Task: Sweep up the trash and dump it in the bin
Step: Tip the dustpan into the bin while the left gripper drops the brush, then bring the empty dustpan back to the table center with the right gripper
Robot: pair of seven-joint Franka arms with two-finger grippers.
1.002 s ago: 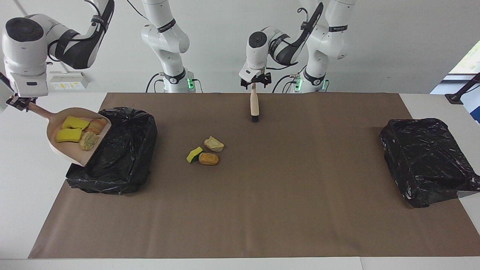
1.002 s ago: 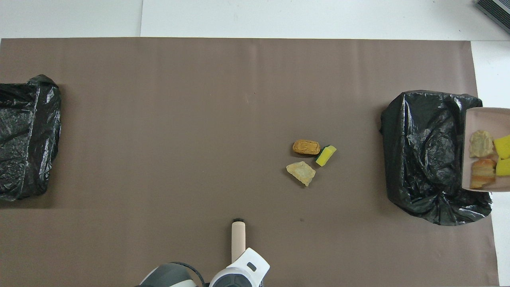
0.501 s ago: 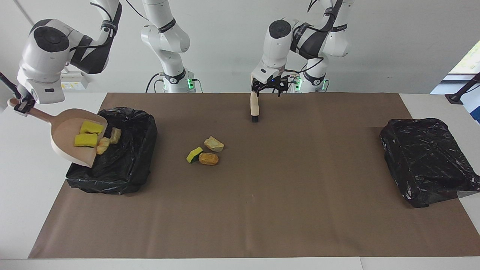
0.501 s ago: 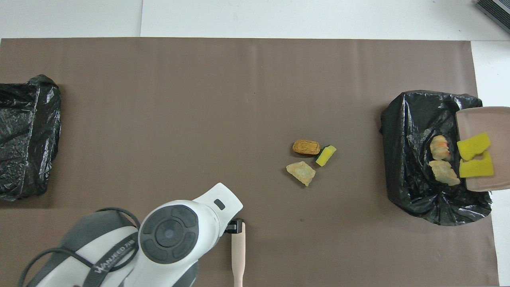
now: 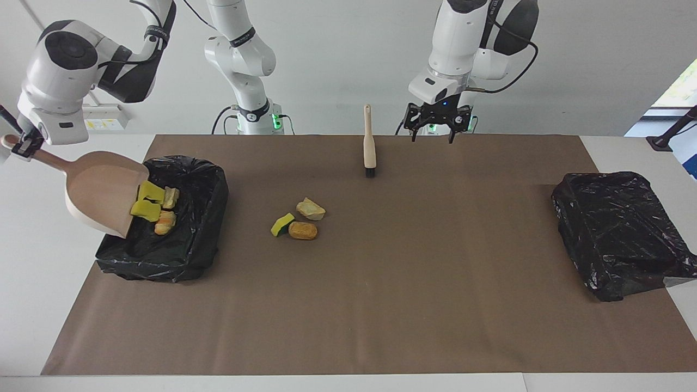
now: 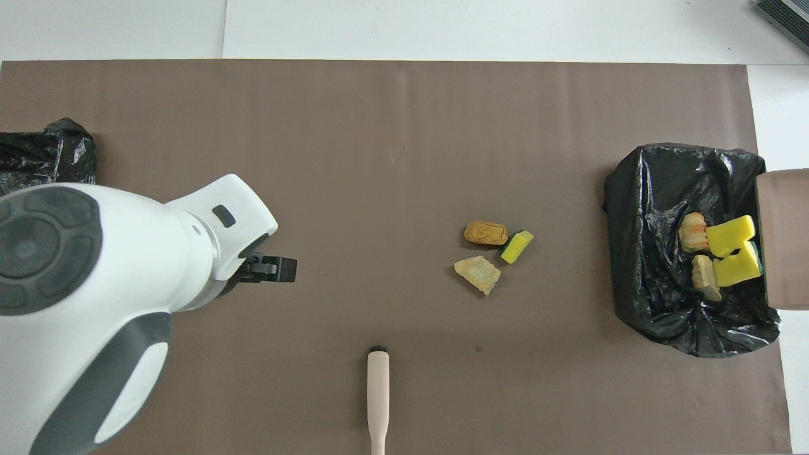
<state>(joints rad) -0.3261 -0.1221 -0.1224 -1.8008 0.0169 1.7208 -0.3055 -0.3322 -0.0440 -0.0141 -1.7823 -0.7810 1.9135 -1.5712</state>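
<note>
My right gripper (image 5: 22, 147) is shut on the handle of the pale dustpan (image 5: 101, 188), which tilts steeply over the black-bagged bin (image 5: 179, 250). Yellow sponge pieces (image 5: 147, 200) and crumbly lumps (image 5: 164, 220) lie at the pan's lip, in the bin. On the mat lie a green-backed sponge (image 5: 282, 224), a tan lump (image 5: 310, 209) and an orange lump (image 5: 303, 230). The brush (image 5: 369, 141) rests its black bristle end on the mat, handle toward me, with nothing holding it. My left gripper (image 5: 432, 130) hangs open beside it, toward the left arm's end.
A second black-bagged bin (image 5: 621, 234) sits at the left arm's end of the brown mat (image 5: 381, 305). In the overhead view the left arm's wrist (image 6: 95, 265) covers much of that end, and only the dustpan's edge (image 6: 784, 240) shows.
The dustpan tipped further and its scraps slid from the pan into the bin. My left gripper came off the brush, rose and moved toward the left arm's end.
</note>
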